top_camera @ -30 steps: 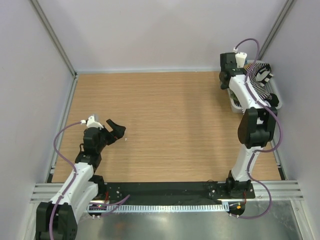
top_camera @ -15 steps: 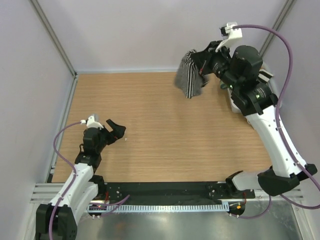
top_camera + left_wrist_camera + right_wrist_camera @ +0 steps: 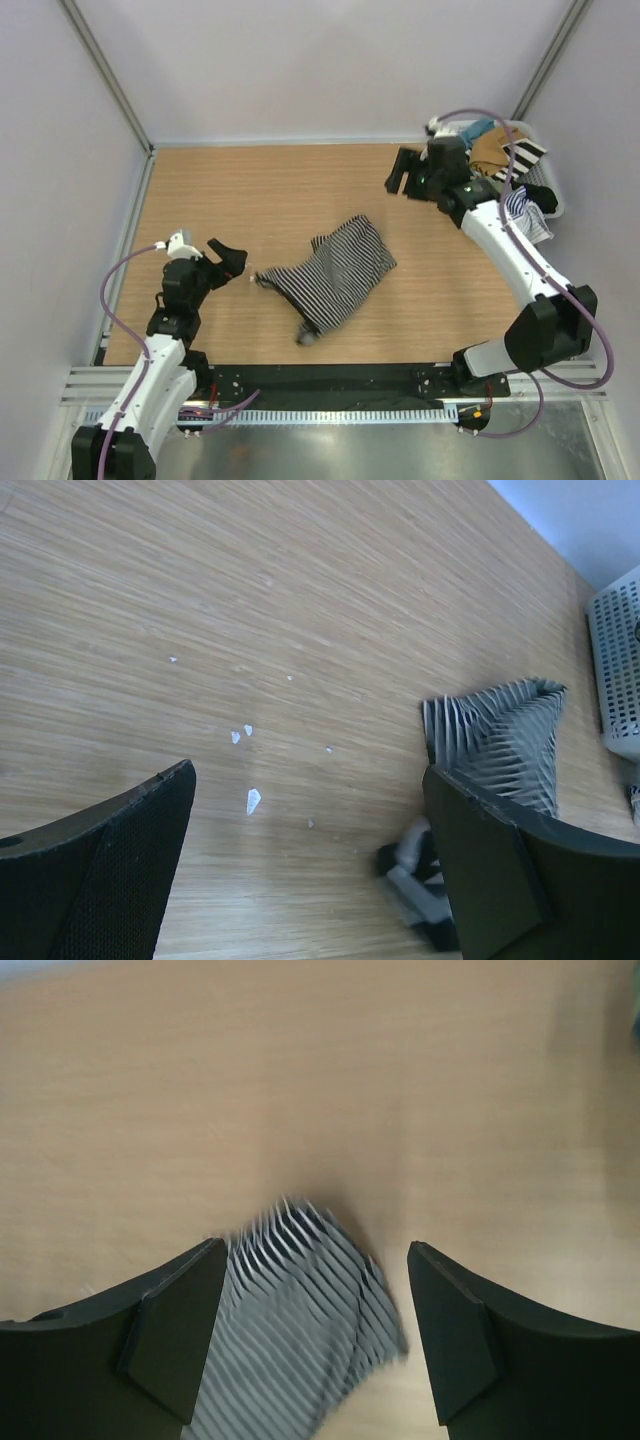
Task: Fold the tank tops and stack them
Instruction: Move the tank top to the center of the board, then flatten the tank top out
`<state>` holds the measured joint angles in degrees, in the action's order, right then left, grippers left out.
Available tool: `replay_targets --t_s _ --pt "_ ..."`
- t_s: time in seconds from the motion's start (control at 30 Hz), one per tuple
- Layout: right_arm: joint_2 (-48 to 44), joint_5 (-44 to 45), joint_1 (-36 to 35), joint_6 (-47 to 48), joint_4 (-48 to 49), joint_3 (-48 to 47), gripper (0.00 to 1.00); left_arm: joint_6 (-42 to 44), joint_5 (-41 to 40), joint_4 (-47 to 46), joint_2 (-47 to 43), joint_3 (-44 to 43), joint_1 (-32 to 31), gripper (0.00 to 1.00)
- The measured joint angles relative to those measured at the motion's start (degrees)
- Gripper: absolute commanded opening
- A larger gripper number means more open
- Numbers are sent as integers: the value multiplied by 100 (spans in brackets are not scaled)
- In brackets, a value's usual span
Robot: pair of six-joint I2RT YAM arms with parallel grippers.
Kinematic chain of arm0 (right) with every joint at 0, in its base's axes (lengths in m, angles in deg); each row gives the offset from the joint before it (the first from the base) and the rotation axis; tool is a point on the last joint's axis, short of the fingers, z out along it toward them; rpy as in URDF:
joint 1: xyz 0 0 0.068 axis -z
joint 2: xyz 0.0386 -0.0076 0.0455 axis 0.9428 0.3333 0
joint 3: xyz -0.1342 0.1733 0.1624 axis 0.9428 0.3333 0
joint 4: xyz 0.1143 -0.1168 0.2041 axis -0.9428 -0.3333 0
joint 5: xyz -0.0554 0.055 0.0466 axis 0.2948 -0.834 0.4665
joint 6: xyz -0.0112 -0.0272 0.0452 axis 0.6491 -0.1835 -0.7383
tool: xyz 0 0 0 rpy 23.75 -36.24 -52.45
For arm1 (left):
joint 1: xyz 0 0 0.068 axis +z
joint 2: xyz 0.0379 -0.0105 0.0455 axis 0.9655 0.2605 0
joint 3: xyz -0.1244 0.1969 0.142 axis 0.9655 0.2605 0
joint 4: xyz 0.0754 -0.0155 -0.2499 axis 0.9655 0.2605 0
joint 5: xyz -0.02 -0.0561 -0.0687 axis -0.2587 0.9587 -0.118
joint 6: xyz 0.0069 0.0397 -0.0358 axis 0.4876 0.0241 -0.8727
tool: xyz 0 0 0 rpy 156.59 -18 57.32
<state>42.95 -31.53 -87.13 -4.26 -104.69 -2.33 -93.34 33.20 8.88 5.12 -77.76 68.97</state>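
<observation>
Fine black-and-white striped tank top (image 3: 335, 272)

From above and behind me, the top camera looks down over the whole table (image 3: 300, 190). My left wrist camera skims low and close across it; the right one looks down from higher. All three share the striped tank top (image 3: 335, 270).

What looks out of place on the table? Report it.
The black-and-white tank top lies rumpled and askew, with one end bunched up. Small white flecks litter the table beside it.
</observation>
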Motion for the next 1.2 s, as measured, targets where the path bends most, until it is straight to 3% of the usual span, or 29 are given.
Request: replay_targets --t_s 0.1,0.23,0.57,0.87,1.07,1.2 --pt "35 -116 -208 -48 -234 1163 68 0 -24 46 11 -2 0 96" --pt "-37 -192 -717 -9 -367 1585 59 -2 -9 63 177 -24 -2 95" --pt "-522 -33 -1093 -85 -201 2638 67 -317 127 903 713 -310 -560 94" --pt "-271 15 -1093 -90 39 2638 68 -627 267 1869 859 -529 -866 91" --pt "109 17 -1093 -52 142 2369 72 -835 356 2050 1370 -527 -1167 81" --pt "627 24 -1095 42 173 1834 75 -953 380 2011 1534 -527 -1563 80"
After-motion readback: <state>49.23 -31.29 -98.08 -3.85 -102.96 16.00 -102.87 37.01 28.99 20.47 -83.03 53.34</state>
